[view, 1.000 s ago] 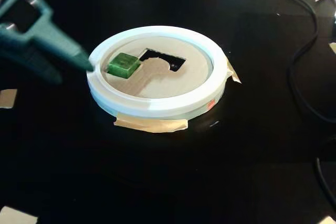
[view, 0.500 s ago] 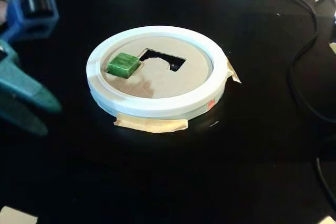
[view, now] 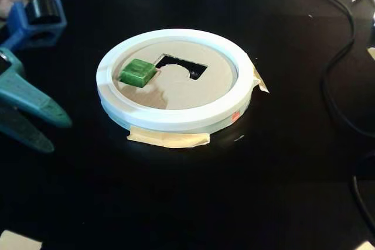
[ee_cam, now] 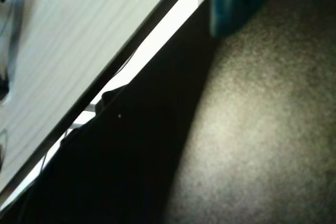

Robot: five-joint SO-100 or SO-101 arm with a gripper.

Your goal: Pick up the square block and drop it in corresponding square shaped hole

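At the table's left edge in the fixed view, the teal gripper (view: 44, 127) rests with its fingers spread and nothing between them. Toward the table's middle, the green block (view: 137, 72) lies on the cardboard inside the white ring (view: 176, 122), just left of the square hole (view: 183, 67). A black cable (view: 328, 86) curves along the right edge.

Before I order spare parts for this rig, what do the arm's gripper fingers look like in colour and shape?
In the fixed view, the two-finger teal plastic gripper has smooth matte fingers that taper to rounded tips. Behind them sits a blue plastic housing with a black cylindrical part on top. No markings are visible.
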